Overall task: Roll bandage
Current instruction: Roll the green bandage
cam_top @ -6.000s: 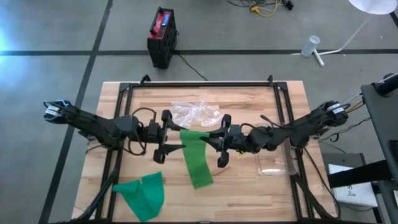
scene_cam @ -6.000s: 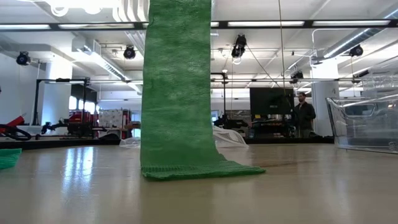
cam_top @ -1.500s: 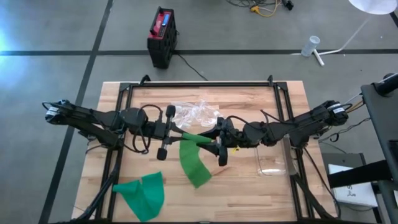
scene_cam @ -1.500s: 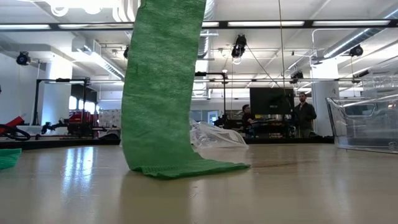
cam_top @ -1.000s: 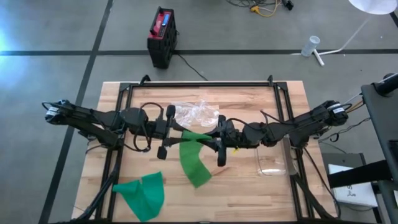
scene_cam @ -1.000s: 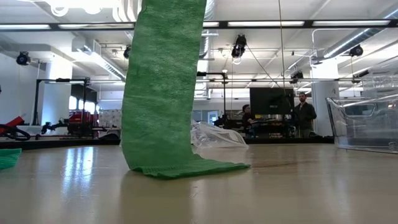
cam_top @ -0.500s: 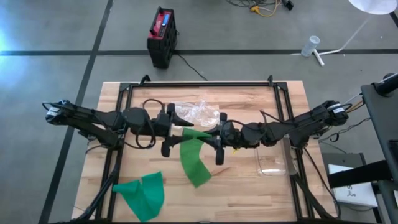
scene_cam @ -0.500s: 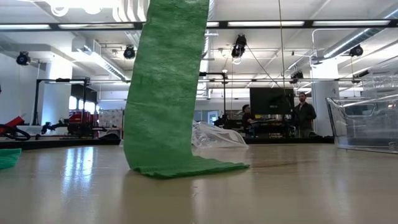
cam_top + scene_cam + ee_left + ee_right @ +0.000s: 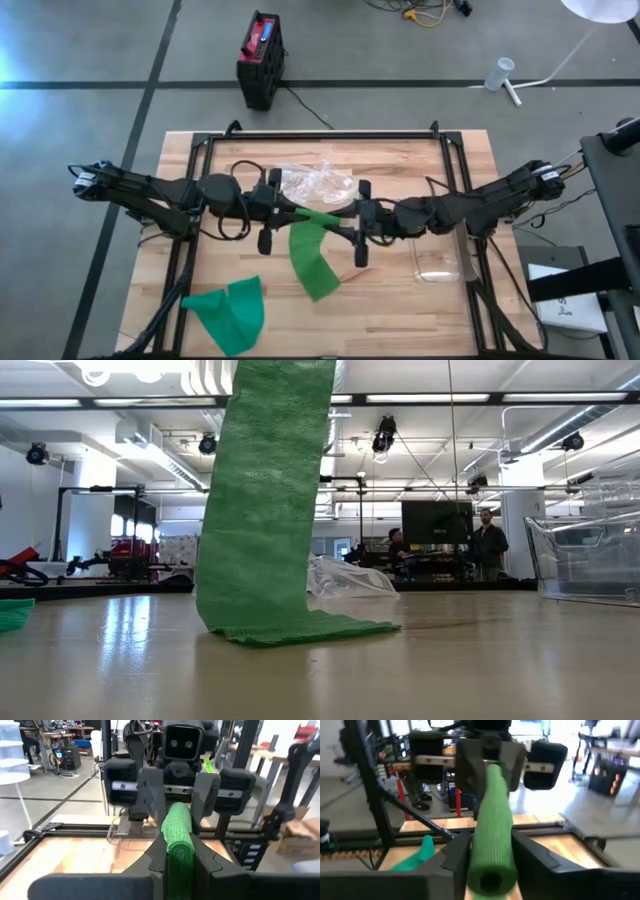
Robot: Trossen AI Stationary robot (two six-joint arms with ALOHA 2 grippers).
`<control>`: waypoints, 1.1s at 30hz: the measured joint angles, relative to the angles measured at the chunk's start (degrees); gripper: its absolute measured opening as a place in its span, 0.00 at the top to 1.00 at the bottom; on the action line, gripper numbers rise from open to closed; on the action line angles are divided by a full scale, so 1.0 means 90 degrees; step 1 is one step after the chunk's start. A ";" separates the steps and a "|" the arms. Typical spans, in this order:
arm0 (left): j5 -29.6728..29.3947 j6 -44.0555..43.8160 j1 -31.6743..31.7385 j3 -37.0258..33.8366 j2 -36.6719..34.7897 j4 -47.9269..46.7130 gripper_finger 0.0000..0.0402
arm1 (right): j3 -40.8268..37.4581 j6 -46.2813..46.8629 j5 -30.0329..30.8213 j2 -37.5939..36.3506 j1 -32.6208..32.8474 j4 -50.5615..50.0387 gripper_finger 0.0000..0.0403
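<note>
**Mid-roll: both claws on the rolled end, tail hanging**

Left claw (image 9: 283,211): your fingers (image 9: 155,857) are pressed tight on the bandage (image 9: 312,255), green fabric pinched between them in the left wrist view. Right claw (image 9: 345,226): faces the left one across the rolled end; in the right wrist view the green tube lies between its fingers (image 9: 456,851), which stand a little apart on either side. Whether they bear on the roll or have slackened off, I cannot tell.

Step in hand, as I judge it: winding. The two claws hold the roll in the air over mid-desk (image 9: 400,310) and pass it between them to take up the strip.

Next move calls for the free claw to re-grip before the other lets go, then another turn. Keep the strip's edges in line, or the roll will come out cone-shaped.

The bandage: green, open-weave, soft. The wound part is a slim tube, hollow at its end in the right wrist view. From it the unrolled length hangs down, and its last part lies flat on the desk, seen in the low view. A good deal is still unwound.

A second green cloth (image 9: 230,312) lies near the desk's front left corner, well apart.
</note>
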 joint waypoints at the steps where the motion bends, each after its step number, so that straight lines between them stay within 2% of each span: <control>1: 0.0003 -0.0065 0.0000 -0.0002 -0.0017 0.0053 0.94 | 0.0000 -0.0184 0.0002 -0.0058 0.0042 -0.0069 0.65; 3: 0.0017 -0.0105 -0.0001 -0.0005 -0.0028 0.0184 0.94 | -0.0005 -0.0487 0.0042 -0.0099 0.0106 -0.0105 0.61; 6: 0.0175 -0.0239 -0.0005 -0.0012 -0.0028 0.0402 0.94 | -0.0036 -0.0556 0.0485 -0.0068 0.0181 -0.0179 0.57; 12: 0.0263 -0.0397 -0.0012 -0.0029 -0.0032 0.0769 0.94 | -0.0039 -0.0798 0.0837 0.0151 0.0176 -0.0031 0.59; 19: 0.0311 -0.0412 -0.0012 -0.0039 -0.0032 0.0772 0.94 | -0.0046 -0.1109 0.0855 0.0208 0.0178 0.0532 0.71; 26: 0.0524 -0.0479 -0.0015 -0.0039 -0.0032 0.0811 0.94 | -0.0051 -0.1188 0.1687 0.0208 0.0213 0.0404 0.97; 33: 0.0646 -0.0531 -0.0036 -0.0059 -0.0209 0.0807 0.94 | -0.0051 -0.1212 0.2115 -0.0030 0.0456 -0.0372 1.00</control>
